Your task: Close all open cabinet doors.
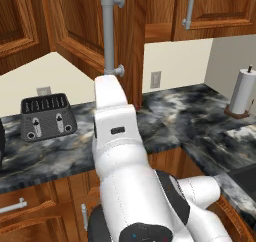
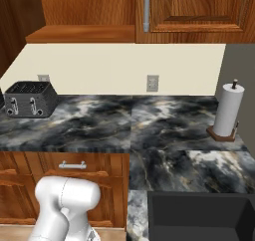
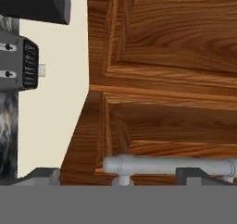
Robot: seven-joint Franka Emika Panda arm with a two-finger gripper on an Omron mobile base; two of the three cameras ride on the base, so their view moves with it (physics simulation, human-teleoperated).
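Pincer spread wide, the grey bar handle of the open cabinet door starting between its two dark tips and running on past the right one, nothing clamped. In the left base view that door swings out from the wall cabinets over the worktop, handle right above the white arm. Closed door to its right, own handle. Toaster on the worktop left, paper towel roll far right, wall outlet between.
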